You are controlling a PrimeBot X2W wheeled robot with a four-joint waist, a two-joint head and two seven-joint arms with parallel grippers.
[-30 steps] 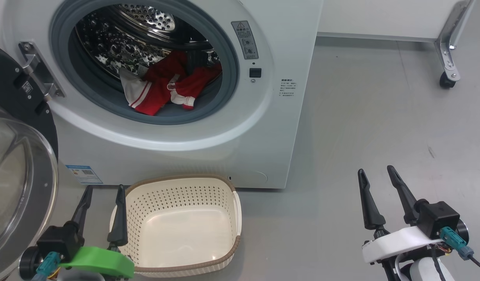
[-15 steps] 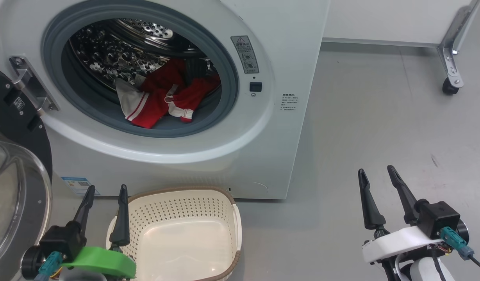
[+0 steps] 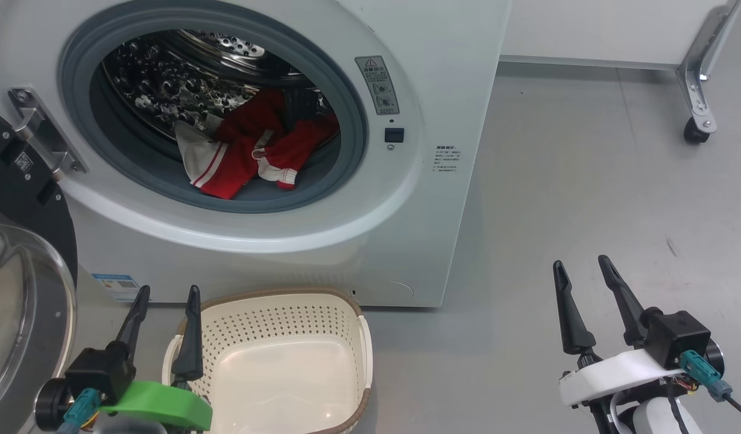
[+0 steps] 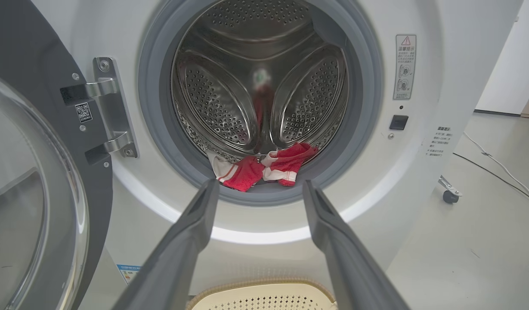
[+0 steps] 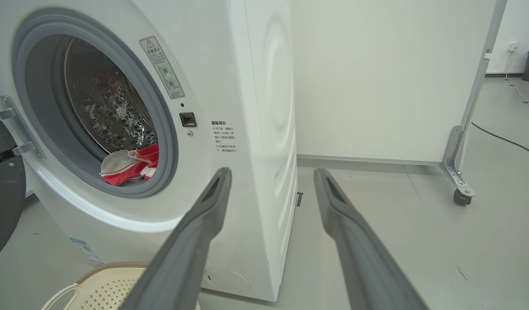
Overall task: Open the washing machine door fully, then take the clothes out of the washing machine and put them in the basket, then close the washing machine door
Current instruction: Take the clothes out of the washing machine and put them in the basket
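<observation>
The washing machine [image 3: 406,241] takes up the upper left and centre of the head view, its round opening uncovered. The washing machine door [image 3: 26,181] hangs swung out at the left edge of the frame. Its black rim is carried on a steel hinge bracket [image 3: 41,129], and its clear glass bowl bulges toward the lower left corner.

The clothes [image 3: 243,160] lie inside the steel drum [image 3: 165,78], heaped at its bottom front. They are red with white trim, and their lower edge rests against the grey seal [image 3: 353,120]. In the left wrist view they sit just below the middle of the frame, between the tips of the two fingers.

The basket [image 3: 274,294] stands on the grey floor [image 3: 587,181] at the bottom of the head view, just in front of the machine and below the opening. Its perforated cream walls and smooth bottom are in plain sight.

The left claw [image 3: 169,290] is at the lower left with its fingers spread apart and nothing between them. One finger overlaps the basket's left rim in the picture. The right claw [image 3: 580,262] is at the lower right over bare floor, well apart from the machine, its fingers likewise spread and gripping nothing.

A castor [image 3: 696,129] on a metal leg shows at the upper right, under a white panel.
</observation>
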